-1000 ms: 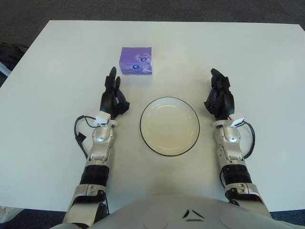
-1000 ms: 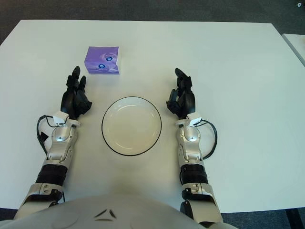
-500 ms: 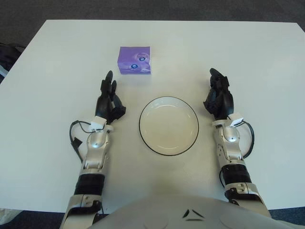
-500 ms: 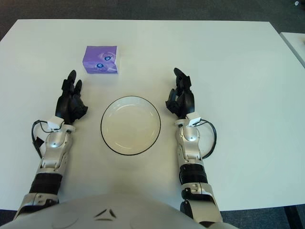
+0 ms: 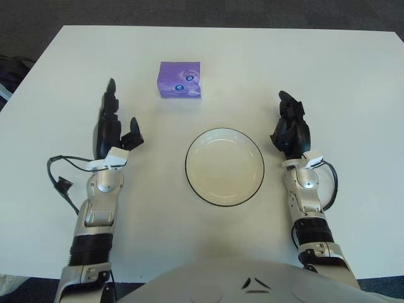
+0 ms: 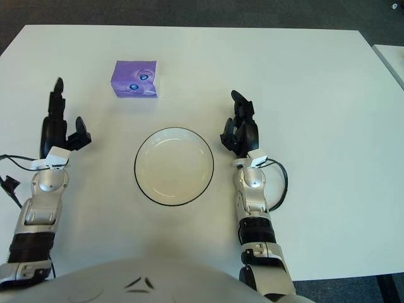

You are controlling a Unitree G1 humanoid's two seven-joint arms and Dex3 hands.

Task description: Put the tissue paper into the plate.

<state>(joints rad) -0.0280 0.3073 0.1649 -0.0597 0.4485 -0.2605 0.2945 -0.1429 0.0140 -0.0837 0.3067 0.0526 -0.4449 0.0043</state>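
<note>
1. The right hand, fingers loosely curled and holding nothing, shows just right of the plate
2. The left hand, fingers spread and empty, is the nearer one
3. The tissue pack lies ahead and to its right, beyond the plate on the table
</note>
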